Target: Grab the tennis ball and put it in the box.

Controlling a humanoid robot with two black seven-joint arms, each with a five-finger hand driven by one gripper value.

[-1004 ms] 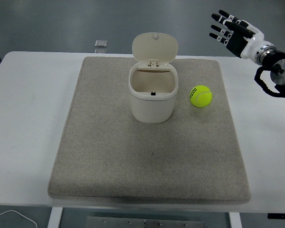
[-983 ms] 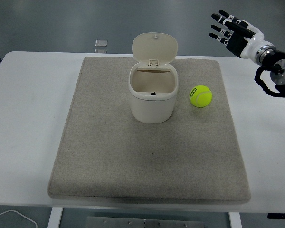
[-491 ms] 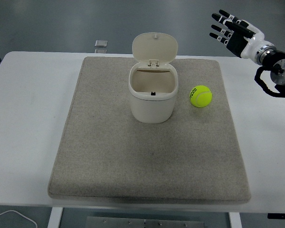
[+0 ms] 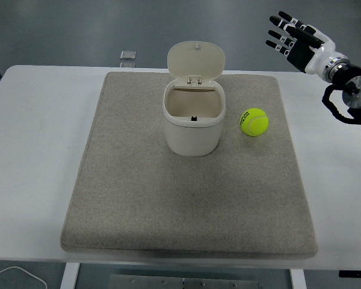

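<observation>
A yellow-green tennis ball (image 4: 254, 121) lies on the grey mat (image 4: 186, 198), just right of a cream box (image 4: 193, 123) whose hinged lid stands open at the back. The inside of the box that shows is empty. My right hand (image 4: 292, 39) is raised at the upper right, beyond the table's far right corner, fingers spread and holding nothing. It is well up and to the right of the ball. The left arm does not show.
The mat covers most of the white table (image 4: 36, 138). A small grey object (image 4: 127, 55) lies past the table's far edge. A white cable (image 4: 12, 274) shows at the bottom left corner.
My right hand has drifted very slightly up and to the right. The ball and box have not moved.
</observation>
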